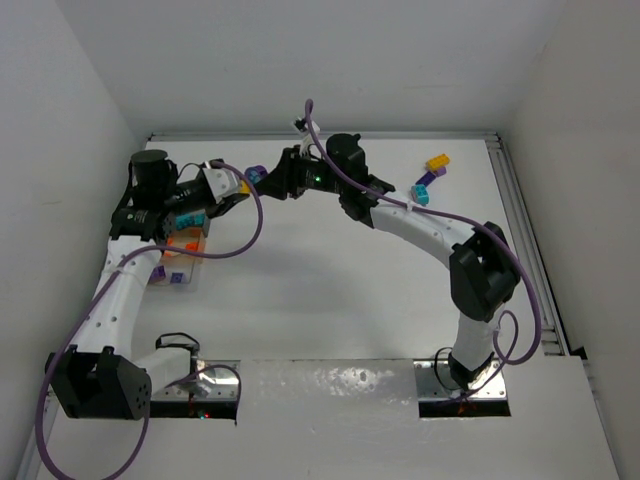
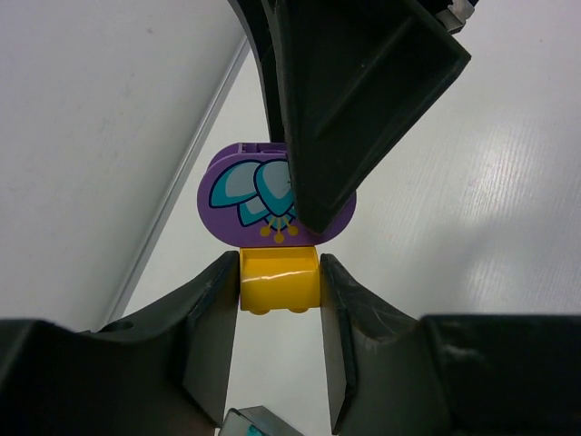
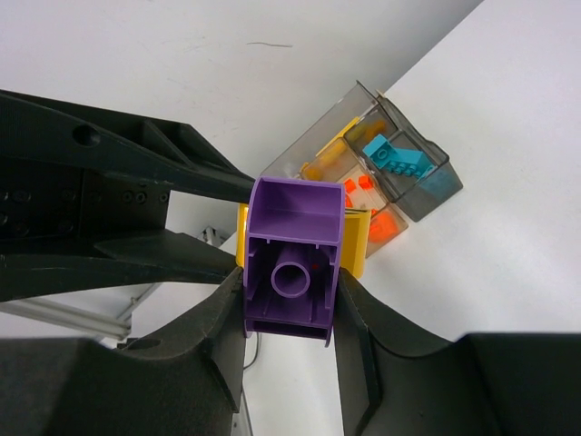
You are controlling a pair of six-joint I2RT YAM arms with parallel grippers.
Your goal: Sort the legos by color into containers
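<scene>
Purple brick (image 2: 247, 198), teal petal print, gold dots; yellow brick (image 2: 278, 282).

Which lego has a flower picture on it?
The rounded purple lego, printed with teal petals. The yellow lego below it, squeezed in the left pincer, is plain.

The right gripper (image 3: 290, 295) clamps a purple brick (image 3: 292, 263) between its two fingertips, with the hollow underside facing the camera. A yellow brick (image 3: 356, 241) sits directly behind the purple one. From the gripper's left, the left gripper's fingers (image 3: 172, 173) reach to the yellow brick. Beyond the fingertips, up and right, lies the clear container (image 3: 427, 195), holding a teal brick (image 3: 395, 156) and orange bricks (image 3: 381, 227).
</scene>
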